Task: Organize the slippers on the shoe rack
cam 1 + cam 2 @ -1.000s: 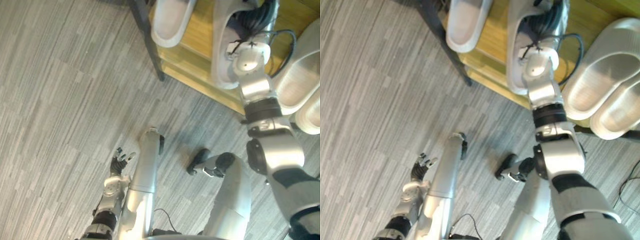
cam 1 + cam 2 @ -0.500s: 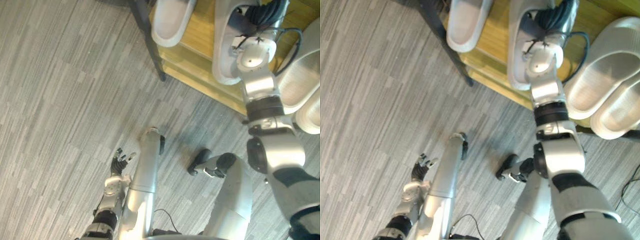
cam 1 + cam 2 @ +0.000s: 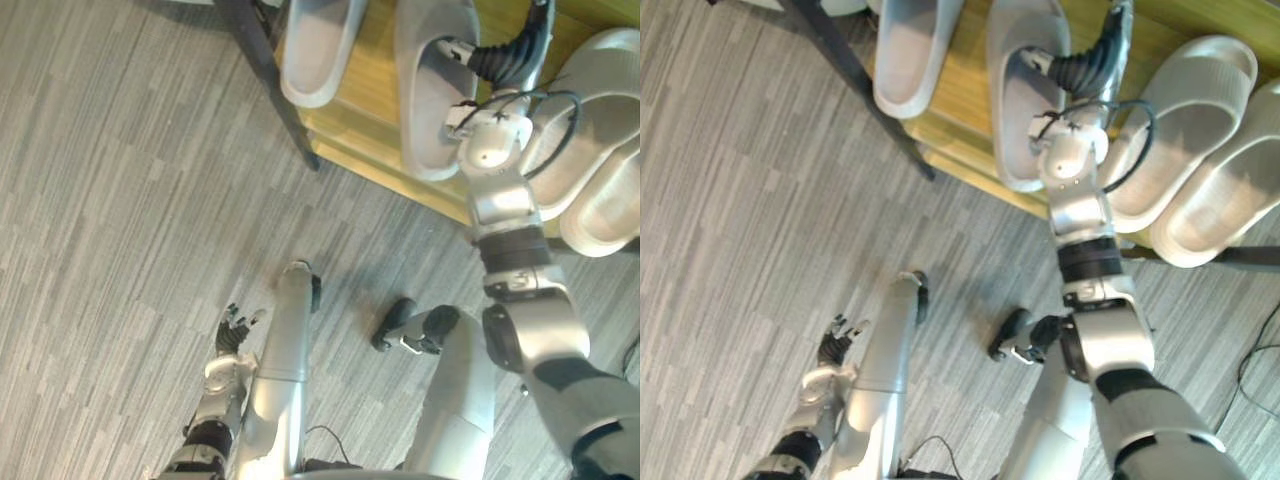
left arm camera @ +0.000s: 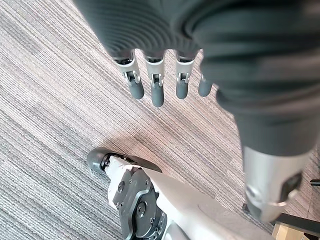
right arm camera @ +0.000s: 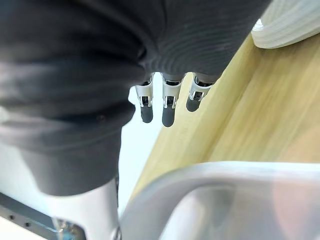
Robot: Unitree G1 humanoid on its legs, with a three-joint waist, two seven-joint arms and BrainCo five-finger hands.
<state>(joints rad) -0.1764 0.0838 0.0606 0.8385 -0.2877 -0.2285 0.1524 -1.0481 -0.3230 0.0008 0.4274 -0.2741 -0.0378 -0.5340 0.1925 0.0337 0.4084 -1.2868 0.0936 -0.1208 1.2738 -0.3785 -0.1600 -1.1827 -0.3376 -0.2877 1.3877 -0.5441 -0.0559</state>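
Several pale grey slippers lie on the wooden shoe rack (image 3: 365, 110). One slipper (image 3: 318, 50) is at the left, a second slipper (image 3: 425, 100) is beside it, and a pair (image 3: 595, 150) lies at the right. My right hand (image 3: 505, 58) reaches over the second slipper's strap (image 5: 210, 200). Its fingers (image 5: 162, 107) are straight above the bare shelf board and hold nothing. My left hand (image 3: 235, 330) hangs low over the floor, its fingers (image 4: 157, 90) straight and empty.
The rack's black metal leg (image 3: 270, 80) slants down to the grey striped carpet (image 3: 130, 200). The heel of the second slipper reaches the shelf's front edge. Another slipper's white edge (image 5: 290, 25) lies deeper on the shelf.
The whole picture has shifted, so the camera moved. My right arm now reaches further in over the shelf, above the second slipper. The left hand has stayed low.
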